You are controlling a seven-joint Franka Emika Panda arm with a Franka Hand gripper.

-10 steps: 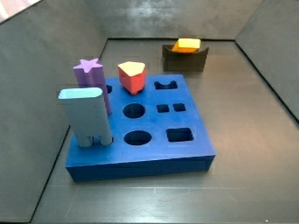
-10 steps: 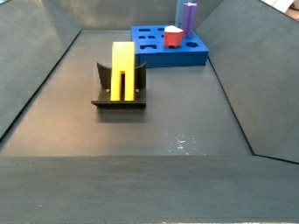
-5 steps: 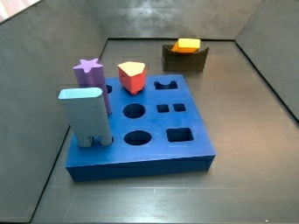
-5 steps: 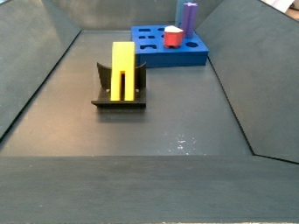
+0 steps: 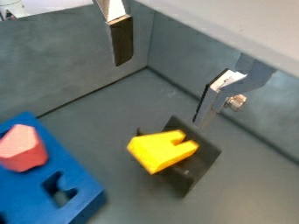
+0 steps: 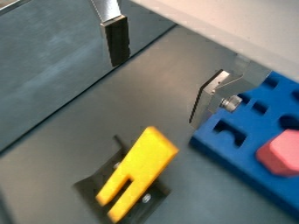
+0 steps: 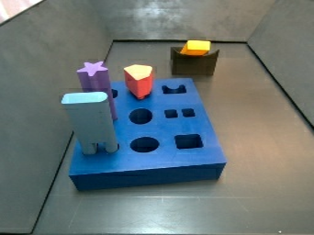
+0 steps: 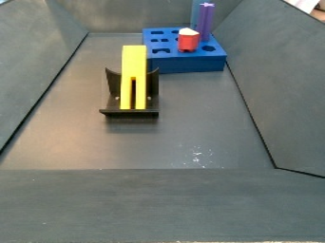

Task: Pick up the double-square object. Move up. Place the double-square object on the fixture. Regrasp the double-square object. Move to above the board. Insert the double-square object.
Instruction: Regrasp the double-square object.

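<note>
We see our hand [image 5: 163, 70] wide open above the fixture [image 8: 128, 102], which cradles the smooth yellow block [image 8: 132, 74].

So besides the main stuff there are three extra pieces standing in the board [image 7: 185, 161]. A tall light-blue block [image 7: 90, 119] sits along one edge. A purple star peg [image 7: 92, 78] is right behind it at the middle of the edge. A red rounded-triangle peg [image 7: 139, 81] is just beside the star, along the adjoining edge. All three are upright.
</note>
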